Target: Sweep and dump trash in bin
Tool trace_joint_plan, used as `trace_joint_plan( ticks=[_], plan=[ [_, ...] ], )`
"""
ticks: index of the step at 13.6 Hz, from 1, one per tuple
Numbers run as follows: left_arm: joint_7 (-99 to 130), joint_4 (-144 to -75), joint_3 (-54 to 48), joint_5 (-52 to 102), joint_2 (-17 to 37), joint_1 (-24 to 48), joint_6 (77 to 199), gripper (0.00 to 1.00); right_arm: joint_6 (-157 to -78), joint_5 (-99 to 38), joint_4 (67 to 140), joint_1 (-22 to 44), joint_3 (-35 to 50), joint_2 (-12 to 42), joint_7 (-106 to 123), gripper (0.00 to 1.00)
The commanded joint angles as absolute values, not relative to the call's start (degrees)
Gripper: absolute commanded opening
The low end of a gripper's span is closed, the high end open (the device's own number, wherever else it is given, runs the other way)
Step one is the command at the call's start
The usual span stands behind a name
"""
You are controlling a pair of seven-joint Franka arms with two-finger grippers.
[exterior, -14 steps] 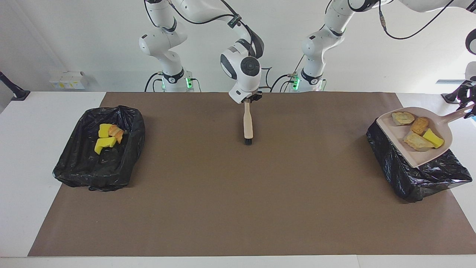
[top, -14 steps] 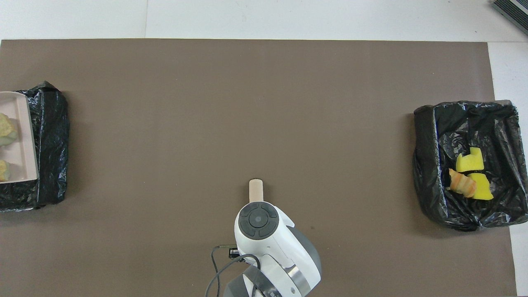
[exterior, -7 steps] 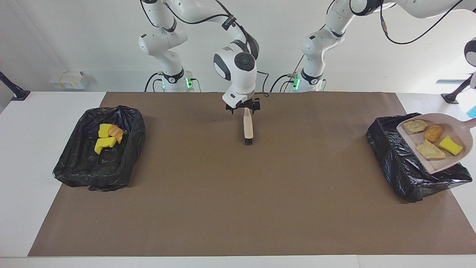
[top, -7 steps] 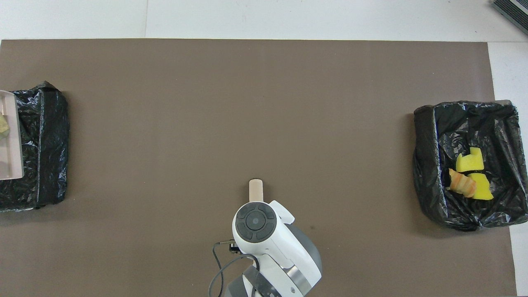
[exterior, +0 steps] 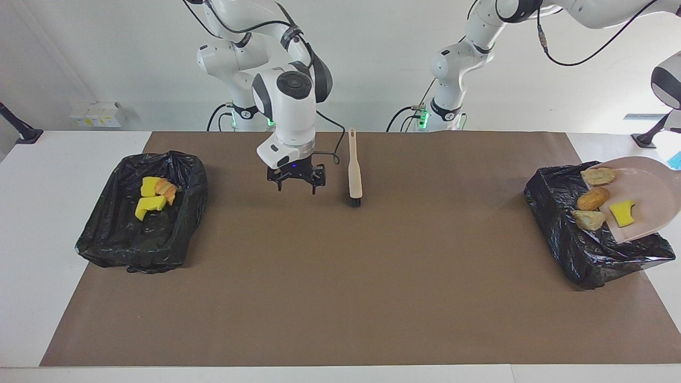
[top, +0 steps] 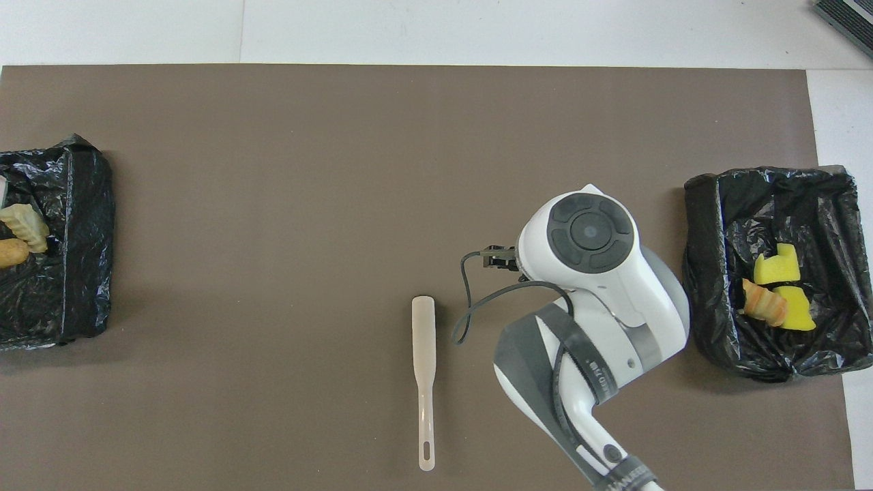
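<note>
The beige dustpan (exterior: 646, 186) hangs tilted over the black-lined bin (exterior: 556, 229) at the left arm's end of the table. Its handle runs out of view toward the left gripper, which does not show. Trash slides off its lip: tan lumps (exterior: 592, 198) and a yellow sponge piece (exterior: 621, 211). From overhead, two pieces of this trash (top: 24, 225) lie over that bin (top: 68, 259). The brush (exterior: 354, 170) (top: 423, 368) lies flat on the brown mat. My right gripper (exterior: 296, 187) hangs open and empty over the mat beside the brush.
A second black-lined bin (exterior: 159, 250) (top: 709, 293) at the right arm's end holds yellow sponge pieces (exterior: 149, 205) and a tan lump. The brown mat (exterior: 340, 292) covers most of the white table.
My right gripper opened, let go of the brush and swung toward the right arm's end. The dustpan tipped further and the trash slid to its lip.
</note>
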State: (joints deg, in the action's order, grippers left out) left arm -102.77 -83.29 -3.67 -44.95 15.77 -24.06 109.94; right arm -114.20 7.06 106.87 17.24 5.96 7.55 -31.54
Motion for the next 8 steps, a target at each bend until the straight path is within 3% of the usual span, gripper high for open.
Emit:
trace_joint_plan(
  ticks=[1, 4, 8],
  plan=[
    [-100.21, -88.06, -3.08, -50.07, 11.87, -23.20, 110.30, 0.00, -107.60, 8.00, 102.40, 12.23, 6.59, 6.51, -25.69, 1.00],
    [-91.60, -88.24, -3.08, -59.91, 11.25, -20.93, 108.82, 0.00, -104.26, 7.74, 102.13, 5.12, 6.77, 0.81, -15.78, 1.00],
    [-84.40, -88.50, -3.08, -66.60, 10.81, -16.81, 102.77, 0.00, -99.41, 7.21, 101.43, 0.27, 5.10, -5.17, -5.19, 1.00]
  ],
)
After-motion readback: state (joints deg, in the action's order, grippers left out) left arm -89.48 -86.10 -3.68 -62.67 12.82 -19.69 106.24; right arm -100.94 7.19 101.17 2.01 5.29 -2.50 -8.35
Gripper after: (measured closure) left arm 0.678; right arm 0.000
